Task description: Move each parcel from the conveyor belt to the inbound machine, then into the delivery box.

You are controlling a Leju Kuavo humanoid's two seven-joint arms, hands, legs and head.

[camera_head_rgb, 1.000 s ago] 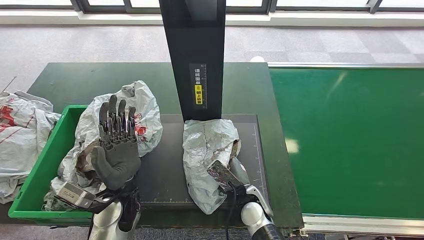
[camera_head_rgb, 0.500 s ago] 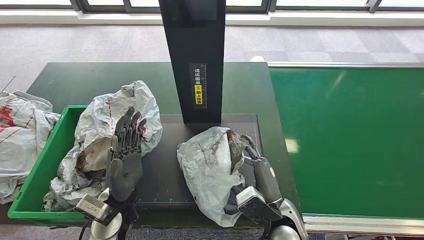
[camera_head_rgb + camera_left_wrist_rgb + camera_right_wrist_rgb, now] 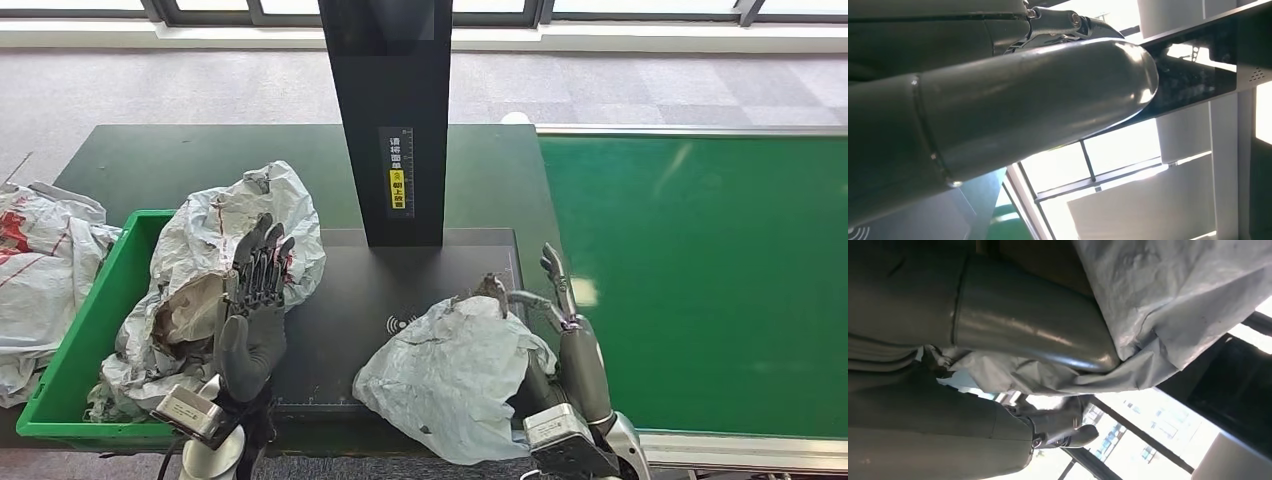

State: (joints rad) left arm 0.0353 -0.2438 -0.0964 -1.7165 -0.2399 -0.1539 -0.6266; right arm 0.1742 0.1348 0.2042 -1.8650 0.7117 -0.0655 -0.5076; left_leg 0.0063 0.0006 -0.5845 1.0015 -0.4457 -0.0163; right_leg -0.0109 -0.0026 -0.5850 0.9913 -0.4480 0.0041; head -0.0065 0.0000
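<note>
My right hand (image 3: 565, 330) has swung outward since a second ago and the parcel (image 3: 450, 375) has been lifted off the scanner pad (image 3: 350, 300), baring its wireless mark. Its fingers (image 3: 553, 270) are spread at the parcel's belt-side edge; the right wrist view shows the thumb pressed into the wrap, so I read it as holding. Scan step looks under way. My left hand (image 3: 250, 320) stands open, fingers up and holding nothing, against the bagged parcel in the green box (image 3: 95, 320). Ahead of the fingers, the black post (image 3: 390, 120) blocks; the pad between my left hand and the parcel is free.
</note>
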